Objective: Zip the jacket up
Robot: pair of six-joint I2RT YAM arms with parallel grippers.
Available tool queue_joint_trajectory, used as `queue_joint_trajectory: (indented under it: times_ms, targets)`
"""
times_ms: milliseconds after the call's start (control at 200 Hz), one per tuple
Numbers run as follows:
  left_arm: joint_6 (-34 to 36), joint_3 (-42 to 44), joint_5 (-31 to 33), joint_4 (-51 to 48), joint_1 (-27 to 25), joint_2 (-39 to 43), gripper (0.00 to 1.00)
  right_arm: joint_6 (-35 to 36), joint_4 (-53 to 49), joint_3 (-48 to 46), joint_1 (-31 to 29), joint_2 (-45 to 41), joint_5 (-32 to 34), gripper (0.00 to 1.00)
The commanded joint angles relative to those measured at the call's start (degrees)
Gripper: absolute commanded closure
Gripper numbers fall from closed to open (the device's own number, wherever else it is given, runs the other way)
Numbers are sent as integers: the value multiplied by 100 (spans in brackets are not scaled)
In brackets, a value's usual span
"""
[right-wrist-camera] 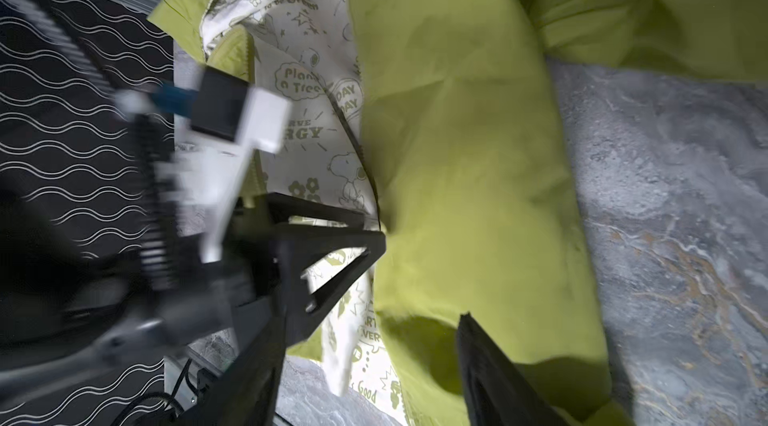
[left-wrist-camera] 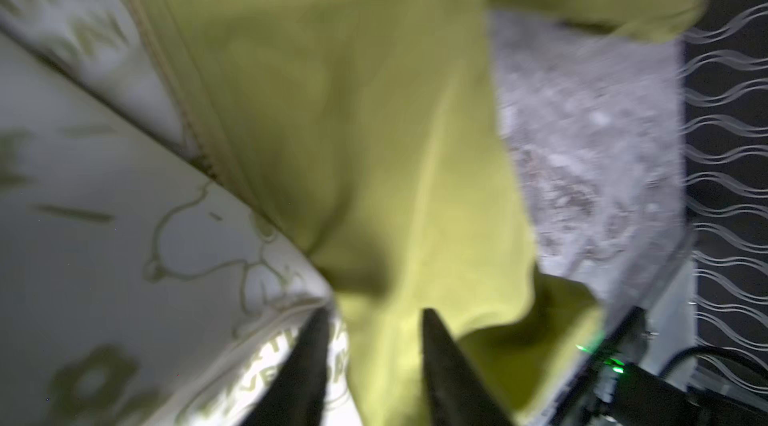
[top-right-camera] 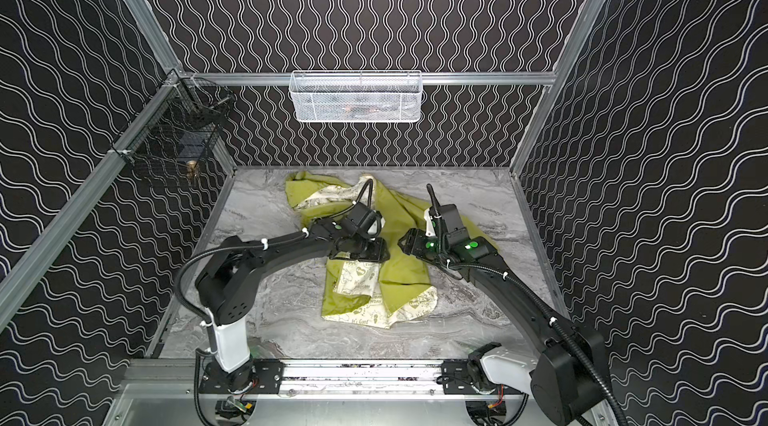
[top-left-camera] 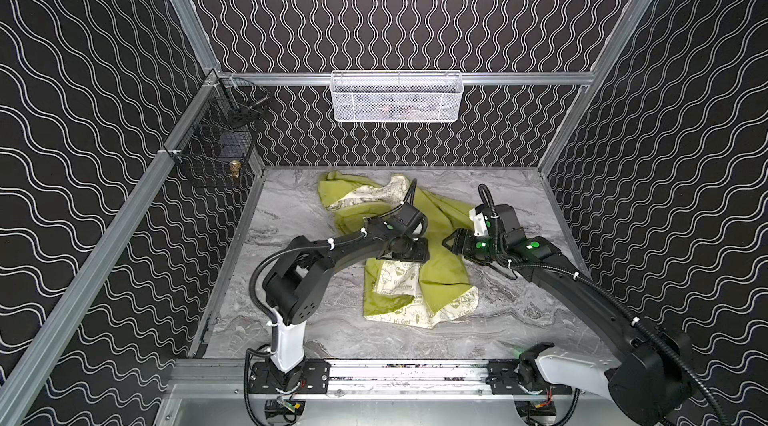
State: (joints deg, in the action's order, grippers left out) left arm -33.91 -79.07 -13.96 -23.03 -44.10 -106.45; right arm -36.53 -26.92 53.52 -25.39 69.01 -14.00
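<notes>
The jacket (top-left-camera: 440,274) (top-right-camera: 399,278) lies crumpled and unzipped mid-table in both top views, lime green outside with cream cartoon-printed lining (right-wrist-camera: 307,112) turned out along its front edge. A pale zipper tape (left-wrist-camera: 178,83) runs where lining meets green. My left gripper (top-left-camera: 415,255) (left-wrist-camera: 374,314) hovers low over that edge, its fingers apart and nothing pinched between them. My right gripper (top-left-camera: 451,243) (right-wrist-camera: 374,332) is just to its right above the green panel, open wide and empty. In the right wrist view the left gripper's fingertips (right-wrist-camera: 380,237) touch the fold at the zipper line.
The grey marble table (top-left-camera: 291,299) is walled on three sides by black wave-patterned panels. A white mesh basket (top-left-camera: 395,97) hangs on the back wall and a black wire basket (top-left-camera: 216,145) on the left wall. Both arm bases sit on the front rail (top-left-camera: 407,378).
</notes>
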Motion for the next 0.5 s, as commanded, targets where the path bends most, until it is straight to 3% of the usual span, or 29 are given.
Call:
queue_joint_trajectory:
  times_ms: [0,105,240,495]
  targets:
    - [416,-216,92,-456,84,538,49,107,-138,136,6,-68,22,32]
    - [606,-269,165,-948,225,1079,46,227,-167,323,-108,32,-85,34]
    - [673,215,248,-1237,832,1872,45,365,-536,1255,-1099,637,561,36]
    - [361,1645,-797,-666,3309,2853,45,56,-539,2357,-2420,2366,849,43]
